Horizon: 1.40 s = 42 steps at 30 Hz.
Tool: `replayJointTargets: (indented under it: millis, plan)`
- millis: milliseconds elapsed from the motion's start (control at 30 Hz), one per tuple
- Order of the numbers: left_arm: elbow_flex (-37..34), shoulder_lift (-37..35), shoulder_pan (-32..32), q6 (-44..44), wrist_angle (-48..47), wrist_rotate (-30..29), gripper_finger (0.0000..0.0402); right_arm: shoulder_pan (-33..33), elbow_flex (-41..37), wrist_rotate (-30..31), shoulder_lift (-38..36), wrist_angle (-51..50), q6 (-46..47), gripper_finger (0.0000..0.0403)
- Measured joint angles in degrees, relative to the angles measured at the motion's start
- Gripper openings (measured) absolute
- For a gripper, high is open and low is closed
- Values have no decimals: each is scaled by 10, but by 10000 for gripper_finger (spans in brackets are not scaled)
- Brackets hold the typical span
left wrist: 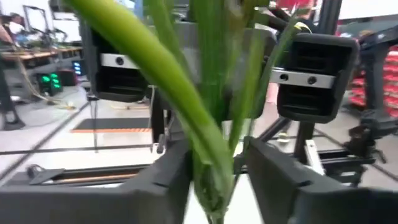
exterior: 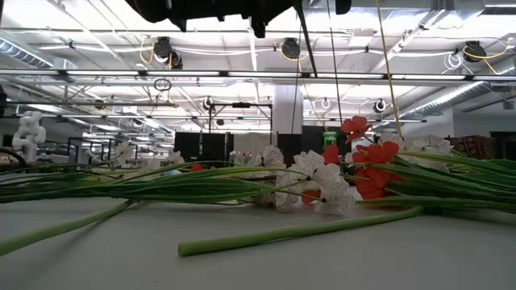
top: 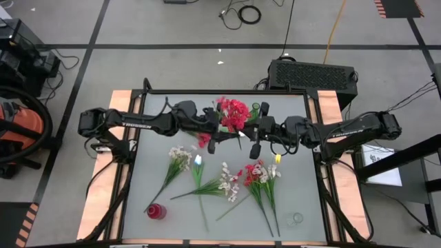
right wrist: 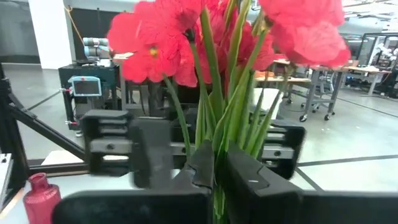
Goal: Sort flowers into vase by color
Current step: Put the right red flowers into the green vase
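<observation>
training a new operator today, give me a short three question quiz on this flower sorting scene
1. True or false: the right tool is shut on green stems with red blossoms above them.
2. Which vase stands nearer the left arm's side of the table? A) the red vase B) the clear vase
3. Fill in: both tools meet at one bunch of ____ flowers held above the table.

Key
1. True
2. A
3. red
</observation>
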Motion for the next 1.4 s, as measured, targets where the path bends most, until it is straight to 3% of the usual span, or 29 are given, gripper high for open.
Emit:
replayJointTargets:
  millis: [200, 467, 600, 733, 1067, 1267, 1400]
  plan:
    - [0, 0, 29, -17, 4, 29, 19, -1, 0, 18, -7, -8, 37, 19]
    - [0, -1, 76, -30, 80, 70, 21, -1, 0, 116, -87, -160, 94, 143]
    - [0, -1, 102, -29, 148, 65, 20, -1, 0, 126, -124, -245, 135, 202]
    - [20, 22, 122, -13, 196, 40, 19, 6, 0, 128, -133, -336, 177, 236]
    - [157, 185, 172, -18, 192, 41, 18, 42, 0, 158, -124, -510, 285, 232]
    - [163, 240, 203, -60, 205, 50, 18, 84, 0, 162, -147, -579, 330, 213]
    - [164, 263, 206, -49, 221, 42, 18, 110, 0, 196, -170, -585, 339, 202]
